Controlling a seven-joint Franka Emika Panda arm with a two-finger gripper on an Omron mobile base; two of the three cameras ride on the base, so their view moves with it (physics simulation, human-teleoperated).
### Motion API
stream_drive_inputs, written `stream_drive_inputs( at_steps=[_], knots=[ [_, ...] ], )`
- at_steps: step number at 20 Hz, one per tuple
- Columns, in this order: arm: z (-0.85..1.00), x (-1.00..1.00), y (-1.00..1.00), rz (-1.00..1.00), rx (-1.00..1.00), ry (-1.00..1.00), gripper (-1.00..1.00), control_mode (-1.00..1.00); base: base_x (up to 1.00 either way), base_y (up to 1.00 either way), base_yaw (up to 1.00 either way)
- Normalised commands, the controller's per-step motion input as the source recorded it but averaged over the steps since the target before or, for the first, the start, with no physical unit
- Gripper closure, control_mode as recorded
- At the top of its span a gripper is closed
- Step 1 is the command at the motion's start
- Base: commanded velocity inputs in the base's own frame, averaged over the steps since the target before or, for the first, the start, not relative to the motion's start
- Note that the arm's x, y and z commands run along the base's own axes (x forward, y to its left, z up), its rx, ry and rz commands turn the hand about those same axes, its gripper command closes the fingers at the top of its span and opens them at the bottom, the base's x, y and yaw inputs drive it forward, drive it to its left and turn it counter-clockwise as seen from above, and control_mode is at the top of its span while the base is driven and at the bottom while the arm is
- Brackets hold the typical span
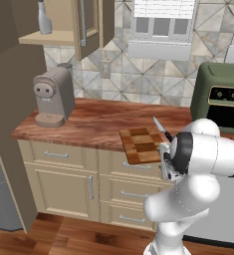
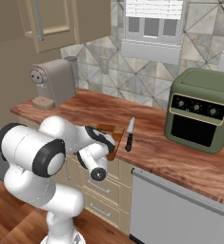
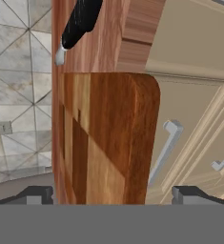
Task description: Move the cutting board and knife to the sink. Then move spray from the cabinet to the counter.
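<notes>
The chequered cutting board lies on the counter, its front end jutting past the counter's edge. The knife rests just right of it, black handle toward me; it also appears as knife and knife. My gripper is open, level with the jutting end of the cutting board, one fingertip on each side of it and apart from it. In the left base view the gripper sits at the board's front right corner. The spray stands on the open cabinet's shelf. The sink is out of view.
A taupe coffee machine stands at the counter's left end. A green toaster oven sits on the right. The cabinet door hangs open. Beige drawers with handles run below the counter, and a steel dishwasher front is right of them.
</notes>
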Motion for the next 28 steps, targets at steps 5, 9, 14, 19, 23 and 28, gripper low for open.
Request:
stream_drive_inputs(
  at_steps=[5, 9, 14, 19, 23, 28],
  knots=[
    [-0.12, 0.13, 0.0, -0.04, 0.0, 0.0, -1.0, -1.0, 0.0, 0.0, 0.0],
    [-0.13, 0.15, 0.0, -0.04, 0.0, 0.0, -1.0, -1.0, 0.0, 0.0, 0.0],
    [-0.11, 0.23, 0.0, -0.03, 0.0, 0.0, -1.0, -1.0, 0.0, 0.0, 0.0],
    [-0.08, 0.26, 0.0, -0.01, 0.0, 0.0, -1.0, -1.0, 0.0, 0.0, 0.0],
    [-0.07, 0.21, 0.0, 0.0, 0.0, 0.0, 1.0, -1.0, 0.0, 0.0, 0.0],
    [0.0, 0.03, 0.0, 0.0, 0.0, 0.0, 1.0, -1.0, 0.0, 0.0, 0.0]
  ],
)
